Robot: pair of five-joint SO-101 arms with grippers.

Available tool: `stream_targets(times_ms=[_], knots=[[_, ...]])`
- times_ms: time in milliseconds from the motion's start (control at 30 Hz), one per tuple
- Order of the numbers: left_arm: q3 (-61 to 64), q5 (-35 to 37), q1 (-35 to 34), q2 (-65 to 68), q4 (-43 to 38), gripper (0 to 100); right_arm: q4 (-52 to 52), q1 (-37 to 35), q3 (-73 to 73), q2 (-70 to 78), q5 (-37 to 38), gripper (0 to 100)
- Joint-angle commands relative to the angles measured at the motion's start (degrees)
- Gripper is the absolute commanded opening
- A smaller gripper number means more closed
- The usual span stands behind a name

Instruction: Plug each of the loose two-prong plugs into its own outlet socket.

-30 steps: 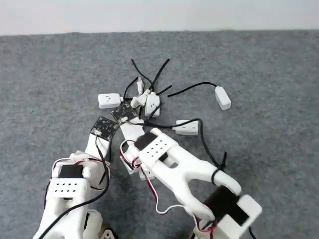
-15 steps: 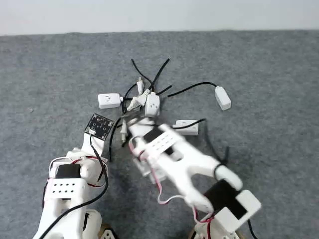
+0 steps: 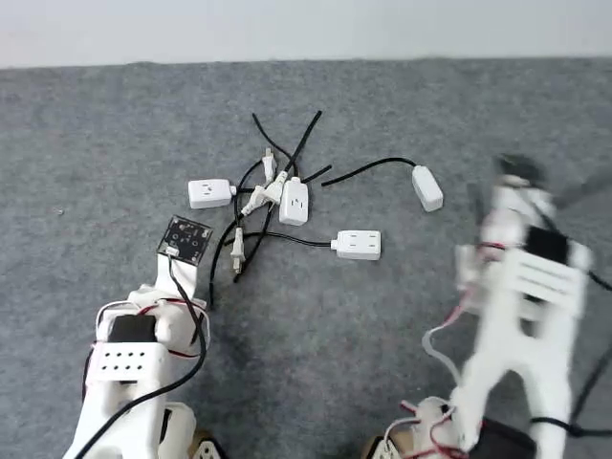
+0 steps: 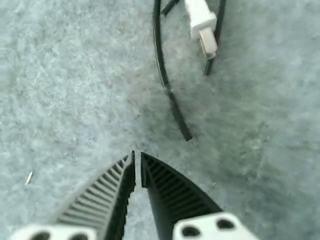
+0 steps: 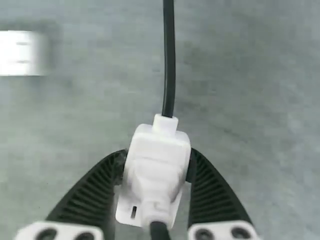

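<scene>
Left gripper (image 4: pixel 137 156): my fingers almost meet, with only a thin slit between them. They hold nothing and sit over grey carpet (image 4: pixel 60 75).
Right gripper (image 5: pixel 156 155): clamped on a white cord-end block (image 5: pixel 155 172) with black cord at both ends. I cannot tell if it is a plug or a socket.
Left wrist extra: a loose plug (image 4: pixel 202 22) lies near my fingertips, not touching them.
High view extra: four outlet sockets (image 3: pixel 359 245) lie among tangled black cords (image 3: pixel 287 153) mid-table. The right arm (image 3: pixel 524 277) is well apart from them.

Four sockets (image 3: pixel 210 193) and four plugs (image 3: pixel 236 253) lie loose.
</scene>
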Motion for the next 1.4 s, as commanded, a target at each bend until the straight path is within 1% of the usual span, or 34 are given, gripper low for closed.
stream_targets(times_ms=[0, 67, 133, 233, 333, 400, 467, 600, 633, 700, 800, 933, 1200, 1367], knots=[[-2.1, 2.8, 3.6, -0.5, -1.4, 2, -5.8, 12.0, 0.5, 2.1, 4.7, 0.9], [-2.2, 4.0, 5.6, -0.5, -1.3, 2, -8.9, 16.4, 0.8, 5.1, 6.6, 0.9], [-3.6, 5.9, 8.7, -0.5, 1.2, 5, -11.9, 20.0, 0.8, 8.5, 8.6, 1.9], [-8.0, 6.6, 15.4, 1.1, 5.7, 16, -14.4, 23.3, 0.5, 12.6, 12.0, 10.8], [-13.0, 6.1, 22.8, 6.4, 5.5, 25, -15.4, 25.1, 0.0, 14.5, 13.5, 22.3], [-18.7, 4.1, 27.8, 11.5, 5.8, 27, -15.7, 26.2, -0.2, 14.4, 14.4, 27.3], [-26.1, 3.0, 31.0, 18.4, 5.8, 27, -15.7, 26.9, -0.5, 14.3, 14.9, 28.3], [-42.8, 2.5, 33.0, 37.3, 6.0, 27, -15.6, 28.6, -1.2, 14.4, 14.8, 26.2], [-46.3, 1.3, 33.3, 41.8, 6.0, 27, -15.6, 29.0, -1.2, 14.5, 14.8, 25.8], [-52.5, -4.0, 34.0, 50.0, 6.0, 27, -16.4, 29.5, -1.3, 14.7, 14.9, 25.2], [-59.6, -11.2, 35.9, 58.5, 5.6, 27, -19.0, 30.3, -1.0, 14.9, 14.9, 25.3], [-67.7, -16.4, 37.5, 65.1, 5.5, 27, -20.5, 30.8, -1.0, 14.9, 14.9, 25.3], [-84.4, -17.1, 37.9, 76.3, 5.7, 28, -29.1, 29.2, 4.1, 14.8, 14.8, 25.2], [-93.1, -17.1, 37.6, 83.6, 6.0, 28, -31.0, 28.1, 6.0, 14.8, 14.8, 25.2]])
